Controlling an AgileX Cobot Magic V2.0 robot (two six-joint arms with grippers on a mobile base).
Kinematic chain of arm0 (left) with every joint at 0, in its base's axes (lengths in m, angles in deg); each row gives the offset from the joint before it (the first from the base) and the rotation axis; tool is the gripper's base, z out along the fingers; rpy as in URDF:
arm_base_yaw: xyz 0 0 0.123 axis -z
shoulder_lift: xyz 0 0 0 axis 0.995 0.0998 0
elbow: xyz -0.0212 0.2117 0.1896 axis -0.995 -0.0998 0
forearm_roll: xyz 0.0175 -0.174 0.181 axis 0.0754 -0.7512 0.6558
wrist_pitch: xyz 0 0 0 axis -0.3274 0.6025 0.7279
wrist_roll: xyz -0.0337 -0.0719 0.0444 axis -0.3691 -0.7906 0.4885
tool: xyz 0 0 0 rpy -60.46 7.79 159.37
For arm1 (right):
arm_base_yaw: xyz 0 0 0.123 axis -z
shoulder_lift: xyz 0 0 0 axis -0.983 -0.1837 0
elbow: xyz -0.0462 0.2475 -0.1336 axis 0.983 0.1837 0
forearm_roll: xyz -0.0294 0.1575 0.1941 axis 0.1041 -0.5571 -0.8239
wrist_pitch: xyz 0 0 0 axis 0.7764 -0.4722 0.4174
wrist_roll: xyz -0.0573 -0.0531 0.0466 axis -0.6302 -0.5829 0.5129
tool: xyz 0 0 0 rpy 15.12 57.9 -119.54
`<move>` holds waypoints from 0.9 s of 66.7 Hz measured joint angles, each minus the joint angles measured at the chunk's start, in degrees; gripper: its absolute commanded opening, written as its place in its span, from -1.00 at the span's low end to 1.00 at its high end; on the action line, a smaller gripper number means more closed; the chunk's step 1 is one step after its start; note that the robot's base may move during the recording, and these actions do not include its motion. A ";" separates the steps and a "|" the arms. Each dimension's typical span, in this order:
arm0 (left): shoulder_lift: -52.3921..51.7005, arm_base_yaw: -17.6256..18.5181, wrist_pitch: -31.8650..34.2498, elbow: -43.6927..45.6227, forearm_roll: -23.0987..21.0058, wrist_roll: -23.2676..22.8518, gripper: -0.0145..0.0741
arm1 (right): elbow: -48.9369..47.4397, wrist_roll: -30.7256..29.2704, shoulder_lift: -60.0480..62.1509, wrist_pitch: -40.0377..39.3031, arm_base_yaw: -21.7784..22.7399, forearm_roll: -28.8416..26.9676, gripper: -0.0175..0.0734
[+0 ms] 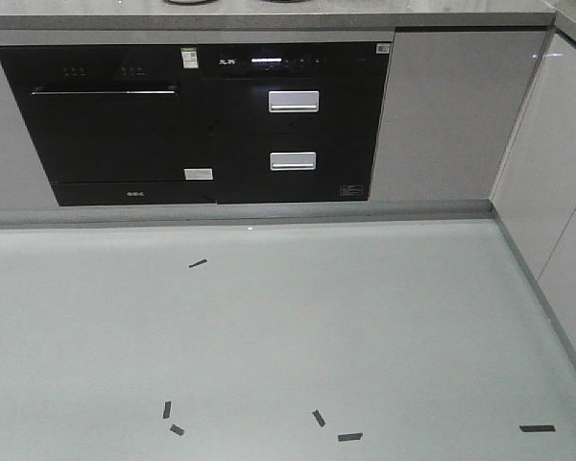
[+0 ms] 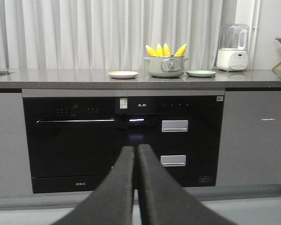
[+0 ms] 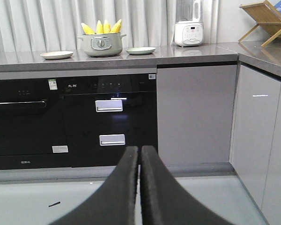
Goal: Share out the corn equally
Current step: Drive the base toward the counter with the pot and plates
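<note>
Your left gripper [image 2: 136, 149] and right gripper [image 3: 139, 149] both have jaws pressed together, holding nothing. The corn [image 2: 165, 49] stands in the pot [image 2: 166, 67] on the far counter [image 2: 61, 78], well apart from both.

Four yellow corn cobs [image 2: 166, 49], standing tips-up, in grey pot [image 2: 155, 68]

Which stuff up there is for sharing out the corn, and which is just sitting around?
For the job: corn, standing in the pot; cream plate and green plate beside it, probably where cobs go.
Just there: white blender, wooden rack, black oven, floor tape.
</note>
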 measured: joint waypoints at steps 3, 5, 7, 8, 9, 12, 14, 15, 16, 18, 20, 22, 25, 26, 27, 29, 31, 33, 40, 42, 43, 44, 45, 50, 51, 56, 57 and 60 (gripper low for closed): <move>0.00 0.00 0.00 0.00 0.00 0.00 -0.69 | 0.00 0.00 0.00 0.00 0.00 0.00 -0.63; 0.00 0.00 0.00 0.00 0.00 0.00 -0.69 | 0.00 0.00 0.00 0.00 0.00 0.00 -0.63; 0.00 0.00 0.00 0.00 0.00 0.00 -0.69 | 0.00 0.00 0.00 0.00 0.00 0.00 -0.63; 0.00 0.00 0.00 0.00 0.00 0.00 -0.69 | 0.00 0.00 0.00 0.00 0.00 0.00 -0.63; 0.00 0.00 0.00 0.00 0.00 0.00 -0.69 | 0.00 0.00 0.00 0.00 0.00 0.00 -0.63; 0.00 0.00 0.00 0.00 0.00 0.00 -0.69 | 0.00 0.00 0.00 0.00 0.00 0.00 -0.63; 0.00 0.00 0.00 0.00 0.00 0.00 -0.69 | 0.00 0.00 0.00 0.00 0.00 0.00 -0.63; 0.00 0.00 0.00 0.00 0.00 0.00 -0.69 | 0.00 0.00 0.00 0.00 0.00 0.00 -0.63; 0.00 0.00 0.00 0.00 0.00 0.00 -0.69 | 0.00 0.00 0.00 0.00 0.00 0.00 -0.63; 0.00 0.00 0.00 0.00 0.00 0.00 -0.69 | 0.00 0.00 0.00 0.00 0.00 0.00 -0.63; 0.00 0.00 0.00 0.00 0.00 0.00 -0.69 | 0.00 0.00 0.00 0.00 0.00 0.00 -0.63; 0.00 0.00 0.00 0.00 0.00 0.00 -0.69 | 0.00 0.00 0.00 0.00 0.00 0.00 -0.63; 0.00 0.00 0.00 0.00 0.00 0.00 -0.69 | 0.00 0.00 0.00 0.00 0.00 0.00 -0.63; 0.00 0.00 0.00 0.00 0.00 0.00 -0.69 | 0.00 0.00 0.00 0.00 0.00 0.00 -0.63; 0.00 0.00 0.00 0.00 0.00 0.00 -0.69 | 0.00 0.00 0.00 0.00 0.00 0.00 -0.63; 0.00 0.00 0.00 0.00 0.00 0.00 -0.69 | 0.00 0.00 0.00 0.00 0.00 0.00 -0.63; 0.00 0.00 0.00 0.00 0.00 0.00 -0.69 | 0.00 0.00 0.00 0.00 0.00 0.00 -0.63; 0.00 0.00 0.00 0.00 0.00 0.00 -0.69 | 0.00 0.00 0.00 0.00 0.00 0.00 -0.63; 0.00 0.00 0.00 0.00 0.00 0.00 -0.69 | 0.00 0.00 0.00 0.00 0.00 0.00 -0.63; 0.00 0.00 0.00 0.00 0.00 0.00 -0.69 | 0.00 0.00 0.00 0.00 0.00 0.00 -0.63; 0.00 0.00 0.00 0.00 0.00 0.00 -0.69 | 0.00 0.00 0.00 0.00 0.00 0.00 -0.63; 0.00 0.00 0.00 0.00 0.00 0.00 -0.69 | 0.00 0.00 0.00 0.00 0.00 0.00 -0.63; 0.00 0.00 0.00 0.00 0.00 0.00 -0.69 | 0.00 0.00 0.00 0.00 0.00 0.00 -0.63; 0.00 0.00 0.00 0.00 0.00 0.00 -0.69 | 0.00 0.00 0.00 0.00 0.00 0.00 -0.63; 0.00 0.00 0.00 0.00 0.00 0.00 -0.69 | 0.00 0.00 0.00 0.00 0.00 0.00 -0.63; 0.00 0.00 0.00 0.00 0.00 0.00 -0.69 | 0.00 0.00 0.00 0.00 0.00 0.00 -0.63; 0.00 0.00 0.00 0.00 0.00 0.00 -0.69 | 0.00 0.00 0.00 0.00 0.00 0.00 -0.63; 0.00 0.00 0.00 0.00 0.00 0.00 -0.69 | 0.00 0.00 0.00 0.00 0.00 0.00 -0.63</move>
